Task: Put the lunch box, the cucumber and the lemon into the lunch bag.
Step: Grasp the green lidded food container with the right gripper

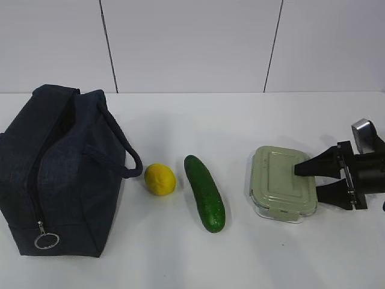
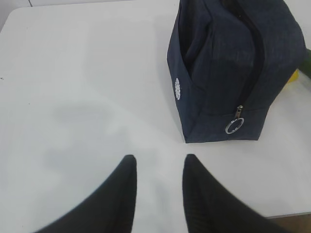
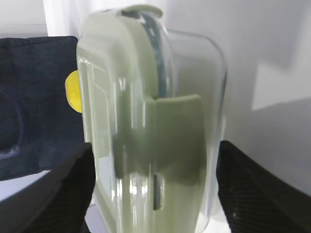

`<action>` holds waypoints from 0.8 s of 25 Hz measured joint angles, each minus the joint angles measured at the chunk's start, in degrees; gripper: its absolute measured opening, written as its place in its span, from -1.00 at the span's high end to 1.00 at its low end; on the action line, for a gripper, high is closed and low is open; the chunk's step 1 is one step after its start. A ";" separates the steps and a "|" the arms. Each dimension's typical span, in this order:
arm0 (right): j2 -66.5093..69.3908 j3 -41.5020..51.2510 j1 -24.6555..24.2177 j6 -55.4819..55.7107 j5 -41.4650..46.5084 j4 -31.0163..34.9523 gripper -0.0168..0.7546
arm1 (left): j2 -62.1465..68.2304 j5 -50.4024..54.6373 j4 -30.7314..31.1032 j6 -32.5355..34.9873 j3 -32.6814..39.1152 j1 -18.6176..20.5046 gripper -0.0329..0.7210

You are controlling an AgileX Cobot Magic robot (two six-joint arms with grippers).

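The lunch box (image 1: 281,182) lies flat on the table, sage-green lid up. My right gripper (image 1: 305,180) is open at its right end, one finger over the lid and the other low by the edge. In the right wrist view the lunch box (image 3: 155,136) fills the gap between the fingers (image 3: 73,184). The cucumber (image 1: 205,192) lies left of it, then the lemon (image 1: 160,179). The navy lunch bag (image 1: 54,168) stands at far left. My left gripper (image 2: 159,158) is open and empty over bare table, short of the lunch bag (image 2: 228,63).
The bag's ring pull (image 1: 46,241) hangs at the low front end of the zipper and shows in the left wrist view (image 2: 233,127). A loop handle (image 1: 126,150) sticks out towards the lemon. A white wall stands behind the table.
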 joint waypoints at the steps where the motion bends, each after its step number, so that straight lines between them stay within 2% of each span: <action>1: 0.00 -0.50 0.00 0.00 0.00 -0.57 -0.56 | 0.00 0.00 0.00 0.00 0.00 0.00 0.28; 20: 0.00 -1.30 0.00 0.00 0.00 -1.22 -0.56 | 0.00 0.00 0.00 0.00 0.00 0.00 0.28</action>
